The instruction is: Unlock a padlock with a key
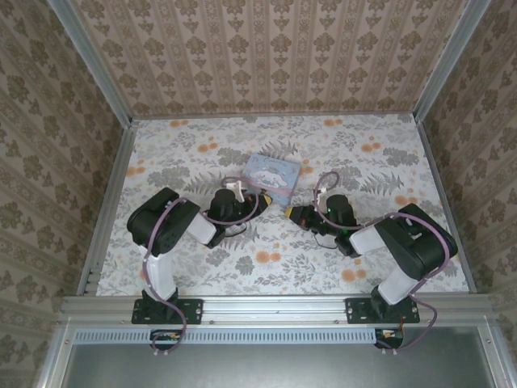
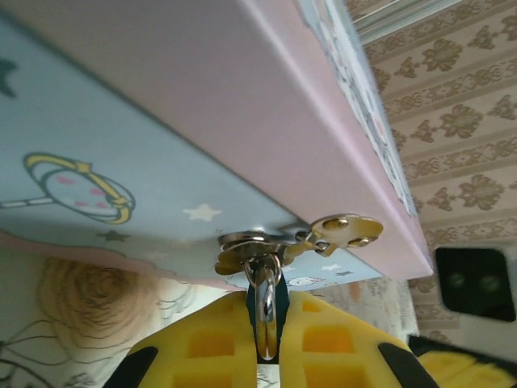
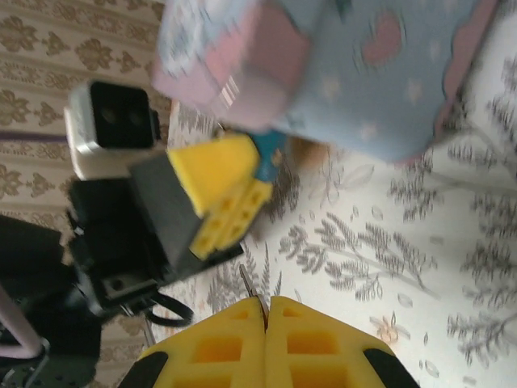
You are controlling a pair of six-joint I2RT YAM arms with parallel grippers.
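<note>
Jaws of the left gripper (image 2: 266,339) are shut tight on the little padlock (image 2: 266,319), which hangs from a clasp (image 2: 346,230) on the blue tin (image 2: 121,153). I see the right gripper (image 3: 265,311) pinching the thin key (image 3: 245,283), apart from the padlock.

Top external camera looks down on the table (image 1: 323,267) from its near edge. Wrist cameras face the tin (image 1: 273,175) at close range; all views share it.

Even, soft light, faint shadows — right wrist view blurred, tin (image 3: 363,97) smeared.
</note>
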